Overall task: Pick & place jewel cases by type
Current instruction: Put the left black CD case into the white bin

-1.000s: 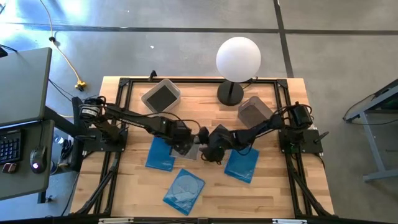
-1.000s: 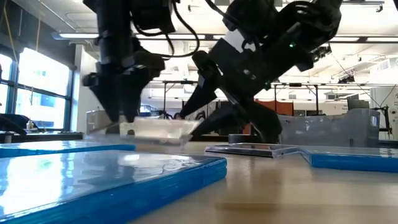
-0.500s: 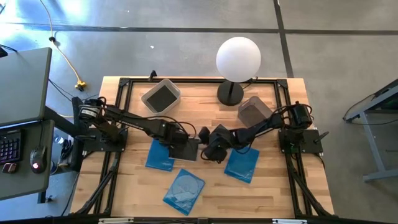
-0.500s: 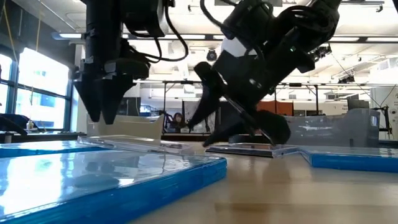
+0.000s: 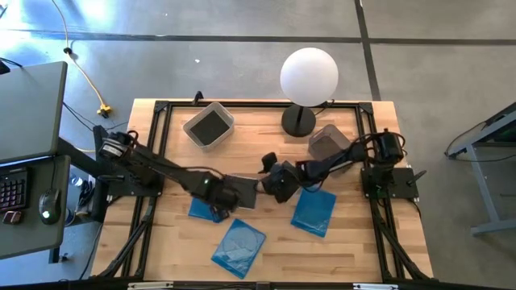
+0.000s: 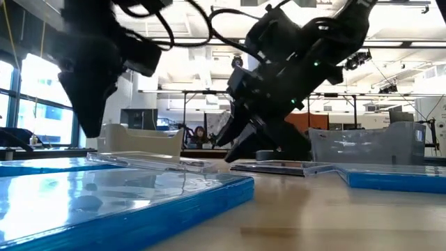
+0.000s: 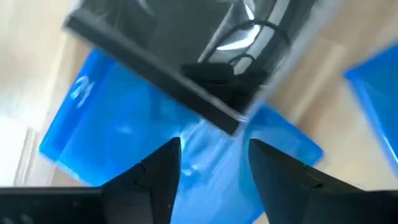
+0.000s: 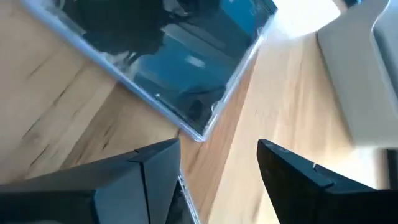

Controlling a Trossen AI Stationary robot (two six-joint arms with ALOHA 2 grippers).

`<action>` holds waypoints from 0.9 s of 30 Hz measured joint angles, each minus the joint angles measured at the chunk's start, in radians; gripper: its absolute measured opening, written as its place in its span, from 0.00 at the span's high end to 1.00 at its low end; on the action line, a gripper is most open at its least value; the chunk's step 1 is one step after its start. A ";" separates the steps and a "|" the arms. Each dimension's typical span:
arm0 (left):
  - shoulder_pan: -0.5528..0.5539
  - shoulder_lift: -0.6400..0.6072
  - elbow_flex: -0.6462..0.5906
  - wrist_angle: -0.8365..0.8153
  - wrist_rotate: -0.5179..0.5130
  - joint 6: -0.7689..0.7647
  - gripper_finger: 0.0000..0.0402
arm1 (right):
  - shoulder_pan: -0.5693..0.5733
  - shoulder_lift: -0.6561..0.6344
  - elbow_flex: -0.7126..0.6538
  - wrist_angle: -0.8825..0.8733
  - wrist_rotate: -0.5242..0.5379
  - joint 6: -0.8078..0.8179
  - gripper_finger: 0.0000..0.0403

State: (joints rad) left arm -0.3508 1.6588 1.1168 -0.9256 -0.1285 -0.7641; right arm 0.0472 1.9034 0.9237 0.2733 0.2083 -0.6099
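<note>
- Left gripper (image 5: 216, 193): low over the table's middle-left, above the left blue jewel case (image 5: 206, 209); fingers (image 7: 163, 163) parted, nothing between them.
- Right gripper (image 5: 272, 182): at table centre, just right of the dark jewel case (image 5: 244, 191); fingers (image 8: 148, 167) half open, empty.
- Dark jewel case: lying flat at mid-table between the two grippers, its near-left edge overlapping the left blue case.
- Blue jewel case, right (image 5: 314, 212): flat, near-right of centre.
- Blue jewel case, near (image 5: 239, 246): flat, close to the near edge, apart from the others.
- Pale bin (image 5: 209, 126): far left.
- Grey bin (image 5: 330, 144): far right, beside the lamp (image 5: 307, 79).
</note>
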 joint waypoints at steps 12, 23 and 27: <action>-0.145 0.018 -0.001 0.153 -0.300 0.303 0.59 | -0.137 -0.082 -0.001 0.088 -0.116 0.222 0.48; -0.168 0.170 0.010 0.248 -0.379 0.509 0.38 | -0.290 -0.068 0.000 0.137 -0.297 0.472 0.48; -0.167 0.179 0.015 0.236 -0.432 0.509 0.34 | -0.321 -0.033 0.006 0.155 -0.339 0.524 0.48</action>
State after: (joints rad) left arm -0.5175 1.8380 1.1320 -0.6897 -0.5609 -0.2550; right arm -0.2734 1.8701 0.9293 0.4282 -0.1308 -0.0855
